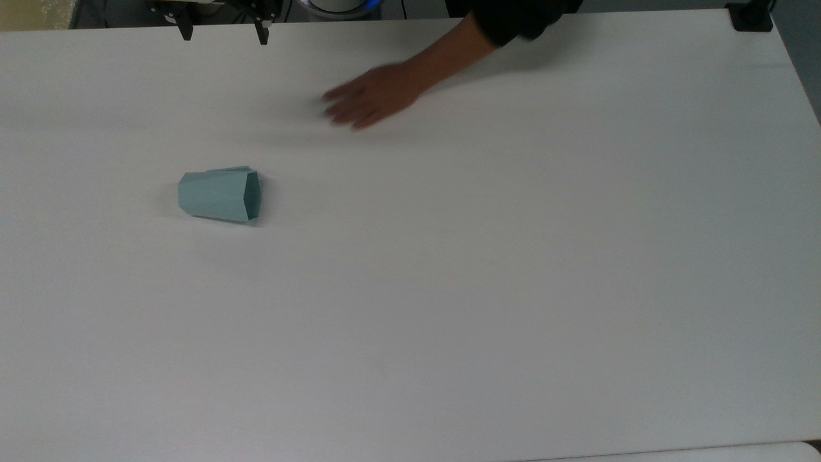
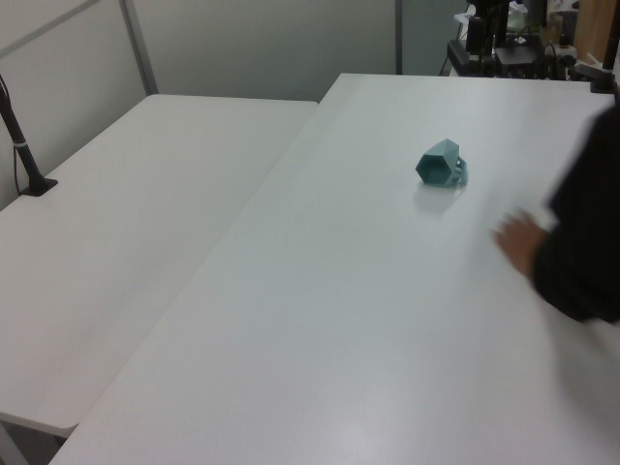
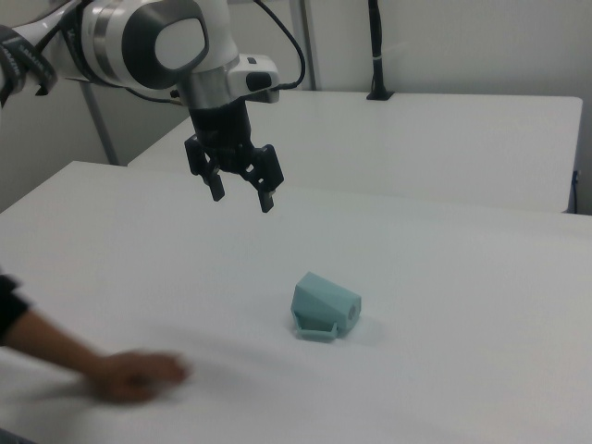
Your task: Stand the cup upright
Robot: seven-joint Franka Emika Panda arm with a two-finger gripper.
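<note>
Here the gripper (image 3: 240, 190) hangs empty, fingers spread wide, away from the toppled cup (image 3: 325, 307).

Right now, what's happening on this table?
A teal cup lies on its side on the white table, untouched. The gripper hangs open above the table, apart from the cup and holding nothing. A person's hand reaches over the table, blurred, also clear of the cup. The cup has not been set upright yet.
</note>
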